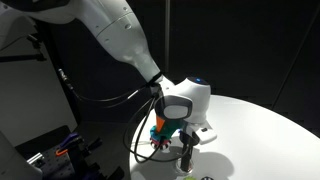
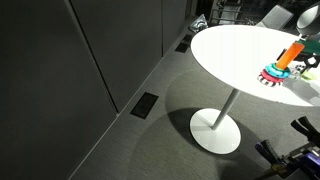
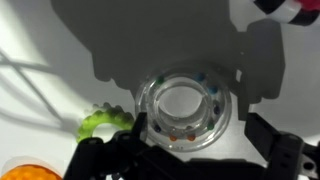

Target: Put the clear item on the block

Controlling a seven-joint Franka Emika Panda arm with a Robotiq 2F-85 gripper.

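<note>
In the wrist view the clear item, a transparent ring with small coloured beads inside its rim, lies flat on the white table. My gripper is open, with one dark finger on each side of the ring; the left finger is close to its edge. The block, with an orange cylinder, a teal middle and a toothed base, stands on the table just beside my gripper. It also shows in an exterior view. A red-and-white piece shows at the top right of the wrist view.
A green toothed piece lies just left of the ring, and an orange thing sits at the bottom left corner. The round white table stands on one pedestal, with dark walls around it.
</note>
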